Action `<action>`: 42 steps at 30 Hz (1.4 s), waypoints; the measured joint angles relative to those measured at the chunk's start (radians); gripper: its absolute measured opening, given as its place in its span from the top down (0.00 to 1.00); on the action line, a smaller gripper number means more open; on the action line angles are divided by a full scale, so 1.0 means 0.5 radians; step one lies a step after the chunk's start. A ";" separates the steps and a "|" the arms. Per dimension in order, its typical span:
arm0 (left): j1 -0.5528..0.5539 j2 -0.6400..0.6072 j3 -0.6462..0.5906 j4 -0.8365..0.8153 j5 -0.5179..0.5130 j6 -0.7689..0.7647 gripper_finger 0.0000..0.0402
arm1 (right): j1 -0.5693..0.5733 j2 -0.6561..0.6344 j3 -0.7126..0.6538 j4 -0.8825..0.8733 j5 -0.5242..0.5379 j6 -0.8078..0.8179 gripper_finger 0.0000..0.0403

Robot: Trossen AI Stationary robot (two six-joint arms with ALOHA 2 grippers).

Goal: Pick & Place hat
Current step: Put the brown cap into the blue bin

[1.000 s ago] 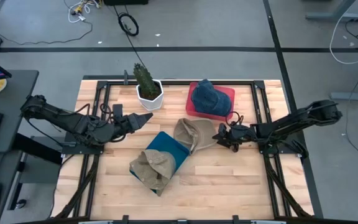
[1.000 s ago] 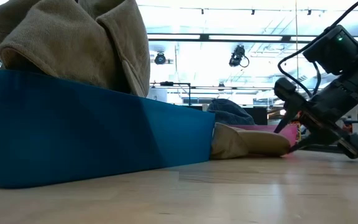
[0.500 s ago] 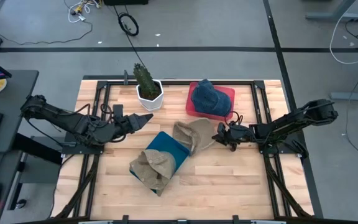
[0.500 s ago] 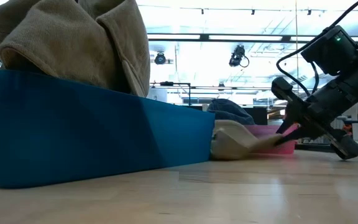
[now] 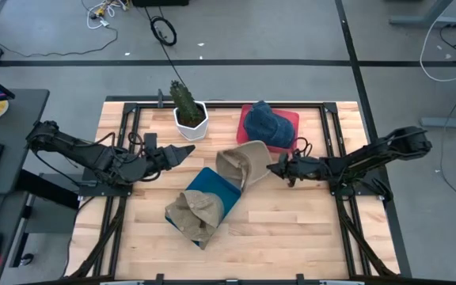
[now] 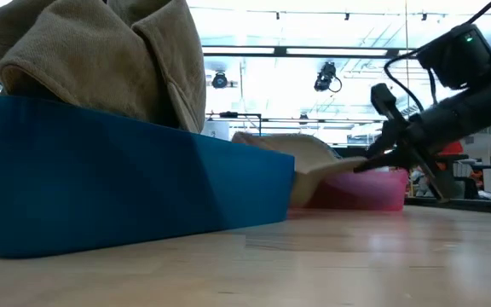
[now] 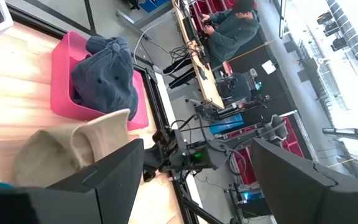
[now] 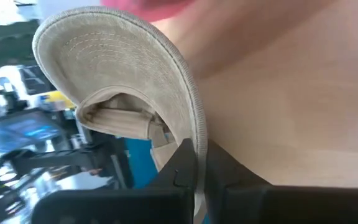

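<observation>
Right gripper (image 5: pixel 279 167) pinches the tan hat's (image 5: pixel 242 162) brim at frame center, bare table (image 5: pixel 291 229) lower right, navy cap (image 5: pixel 266 126) filling the pink bin (image 5: pixel 290 120), left gripper (image 5: pixel 182 150) spread.

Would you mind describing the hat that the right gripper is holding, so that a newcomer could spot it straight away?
Start at the pink tray at the table's far side, which holds a blue cap. Just in front of it, a tan cap is lifted by its brim in the right gripper. Unlike the other tan hat, it is not in the blue box.
</observation>
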 joint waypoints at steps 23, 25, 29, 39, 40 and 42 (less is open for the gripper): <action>0.002 0.000 0.000 0.006 0.200 -0.213 0.26 | -0.002 -0.721 0.000 0.523 0.220 -1.043 0.98; 0.010 0.000 0.000 0.028 0.200 -0.185 0.26 | -0.002 -0.757 0.000 0.587 0.215 -1.094 0.98; 0.048 0.000 -0.002 0.162 0.201 0.105 0.26 | -0.002 -0.785 0.000 0.679 0.140 -1.076 0.98; 0.186 0.018 -0.002 0.693 0.197 0.949 0.26 | -0.002 -0.786 0.000 1.090 0.002 -1.107 0.98; 0.204 0.035 -0.002 0.773 0.198 1.054 0.26 | -0.002 -0.786 0.000 1.090 0.002 -1.082 0.98; 0.221 0.077 -0.002 0.922 0.212 1.316 0.26 | -0.002 -0.785 0.011 1.065 0.003 -1.036 0.98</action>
